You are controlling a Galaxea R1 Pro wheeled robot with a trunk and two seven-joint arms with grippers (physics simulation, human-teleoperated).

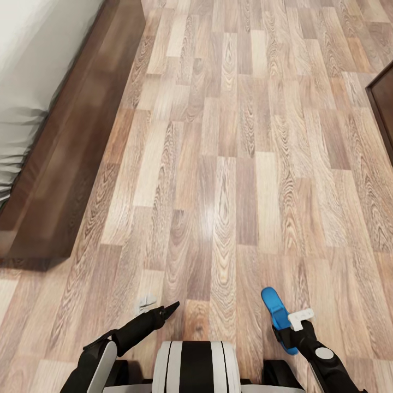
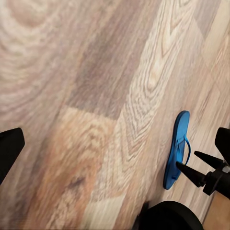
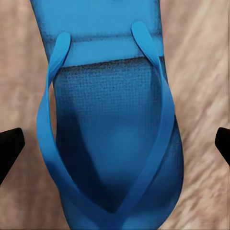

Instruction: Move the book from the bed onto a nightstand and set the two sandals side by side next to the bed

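Right gripper (image 1: 295,327) of mine hangs at the lower right of the head frame, fingers spread wide over the blue sandal (image 1: 278,316), which lies on the wood-plank floor (image 1: 229,164). At lower left, my left gripper (image 1: 164,311) is spread too. Upper left shows the bed (image 1: 33,109)

The bed (image 1: 33,109) and a dark cabinet (image 1: 383,103) are cut off by the frame edges.
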